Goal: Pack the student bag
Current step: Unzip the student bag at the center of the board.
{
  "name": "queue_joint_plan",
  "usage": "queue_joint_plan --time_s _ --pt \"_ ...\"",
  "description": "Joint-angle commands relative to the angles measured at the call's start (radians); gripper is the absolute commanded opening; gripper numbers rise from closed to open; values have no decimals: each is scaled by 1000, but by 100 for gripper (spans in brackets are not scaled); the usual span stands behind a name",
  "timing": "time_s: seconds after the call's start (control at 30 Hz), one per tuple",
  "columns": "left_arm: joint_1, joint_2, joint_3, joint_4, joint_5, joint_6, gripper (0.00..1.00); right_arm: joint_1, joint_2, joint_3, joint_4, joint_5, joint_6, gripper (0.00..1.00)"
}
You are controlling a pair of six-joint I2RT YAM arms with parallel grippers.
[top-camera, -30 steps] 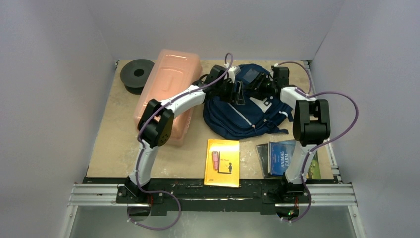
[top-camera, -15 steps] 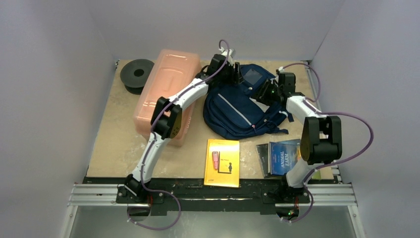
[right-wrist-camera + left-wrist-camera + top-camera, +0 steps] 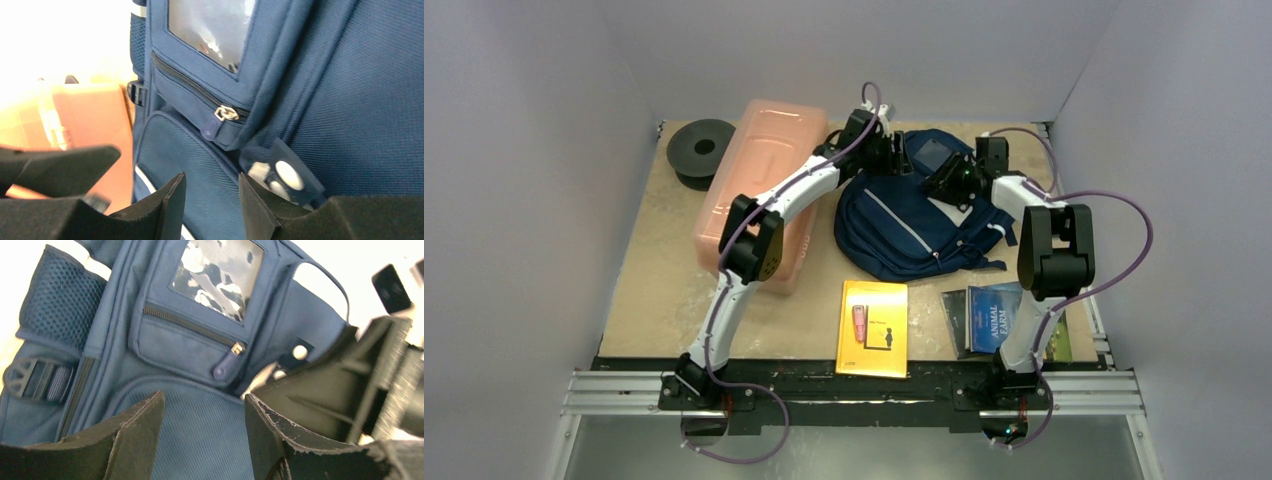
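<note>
Pink translucent box, black spool beside it, yellow book, blue Animal Farm book

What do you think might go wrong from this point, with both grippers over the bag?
The left gripper and right gripper hover close together over the student bag, so they may collide. The zip pull near them is small; a pinch could slip. The soft bag might drag against the pink box if tugged.

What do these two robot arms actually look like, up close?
The left arm and right arm have slim white links joined by chunky black joints, on black bases. A thin purple cable loops loosely along each. The left gripper and right gripper are black, with wedge-shaped fingers scuffed pale along their edges.
</note>
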Motion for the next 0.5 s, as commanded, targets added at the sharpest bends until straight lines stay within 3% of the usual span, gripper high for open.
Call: queue_joint_plan --time_s 0.0,0.17,0.3,0.47 --pt "17 -178 -58 -150 94 -34 59 34 5 157 -94 62 49 46" --pt "16 -286 -236 -176 158 -61 59 74 36 278 -280 275 140 43" --pt "16 -328 -287 -280 124 -50 59 106 54 345 -430 415 282 41" --pt "9 -304 -303 -302 122 -39 60 144 113 444 -521 530 327 42"
